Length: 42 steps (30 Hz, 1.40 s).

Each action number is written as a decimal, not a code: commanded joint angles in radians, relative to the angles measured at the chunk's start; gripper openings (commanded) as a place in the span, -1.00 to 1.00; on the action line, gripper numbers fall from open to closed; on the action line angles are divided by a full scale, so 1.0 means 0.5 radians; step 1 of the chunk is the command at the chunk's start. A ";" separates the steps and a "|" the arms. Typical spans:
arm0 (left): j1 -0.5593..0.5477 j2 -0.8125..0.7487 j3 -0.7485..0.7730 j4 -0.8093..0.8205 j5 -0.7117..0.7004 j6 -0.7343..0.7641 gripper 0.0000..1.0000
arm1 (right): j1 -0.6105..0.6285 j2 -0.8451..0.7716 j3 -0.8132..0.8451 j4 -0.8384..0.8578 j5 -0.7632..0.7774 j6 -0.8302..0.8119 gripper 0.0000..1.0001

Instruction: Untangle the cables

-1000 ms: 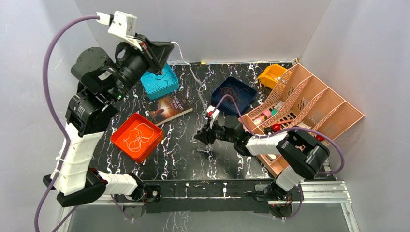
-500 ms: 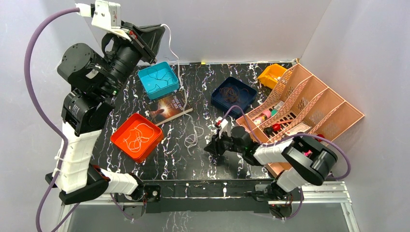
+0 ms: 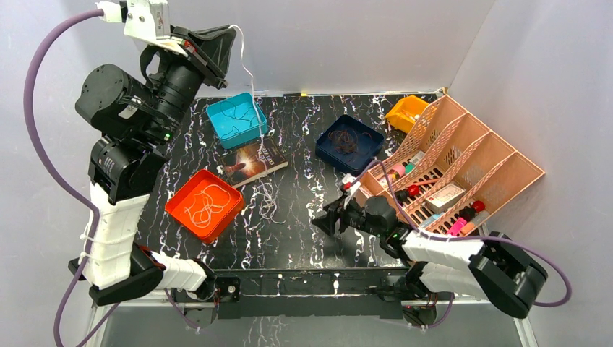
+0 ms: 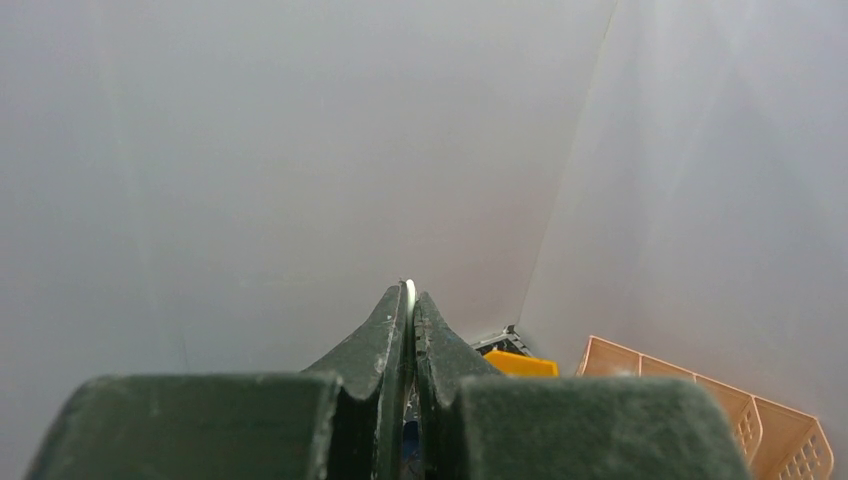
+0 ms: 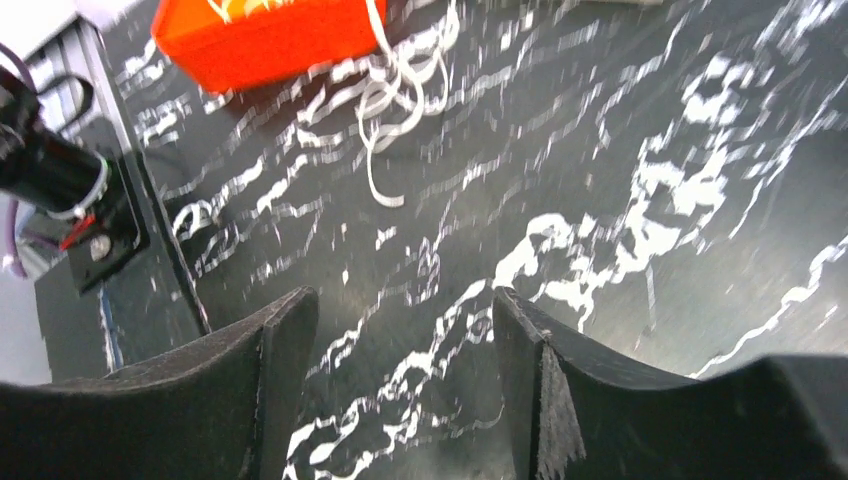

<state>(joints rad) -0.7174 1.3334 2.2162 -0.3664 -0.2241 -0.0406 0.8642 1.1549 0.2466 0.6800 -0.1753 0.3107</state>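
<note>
- The left gripper is sitting way up high by the back wall. Its fingers are squeezing together on one white cable, and in the wrist view the strand is poking out right at the tips.
- From there the cable is hanging almost straight down, passing the teal tray and the book. Its loose end is lying in a small loopy heap on the table.
- The right gripper is hovering low over the table, fingers spread apart with nothing between them.
- The bit that matters: the heap is sitting off to the left of the right fingers, between them and the orange tray, near but not touching. The right arm is clearly the nearer one to that end.
- My guess is the strand's long axis is running top to bottom, so any grab would mean reaching leftwards across the table.
- More cables are lying in the orange, teal and dark blue tray.
</note>
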 commanded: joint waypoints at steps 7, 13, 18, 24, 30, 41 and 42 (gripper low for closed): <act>-0.006 -0.030 0.037 -0.029 0.086 -0.025 -1.00 | 0.002 0.090 0.466 0.695 -0.082 -0.466 0.53; -0.006 -0.026 0.038 -0.035 0.090 -0.039 -1.00 | 0.002 0.442 0.841 0.792 -0.145 -0.500 0.53; -0.007 -0.033 0.040 -0.036 0.103 -0.057 -1.00 | 0.002 0.736 1.039 0.922 -0.194 -0.513 0.50; -0.006 -0.050 0.046 -0.042 0.103 -0.066 -1.00 | 0.002 1.035 1.203 1.056 -0.377 -0.394 0.40; -0.007 -0.059 0.049 -0.036 0.105 -0.078 -1.00 | 0.000 1.303 1.363 1.076 -0.421 -0.304 0.18; -0.007 -0.312 -0.294 -0.071 -0.085 -0.105 -1.00 | 0.000 1.019 1.343 0.584 -0.063 -0.483 -0.91; -0.007 -0.365 -0.388 -0.071 -0.120 -0.114 -1.00 | -0.003 0.927 1.338 0.496 -0.033 -0.521 -0.94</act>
<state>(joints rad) -0.7174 1.2587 2.1323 -0.4137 -0.2108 -0.0822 0.8642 1.8057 0.9123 1.0248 -0.2867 0.1440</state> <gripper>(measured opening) 0.016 0.070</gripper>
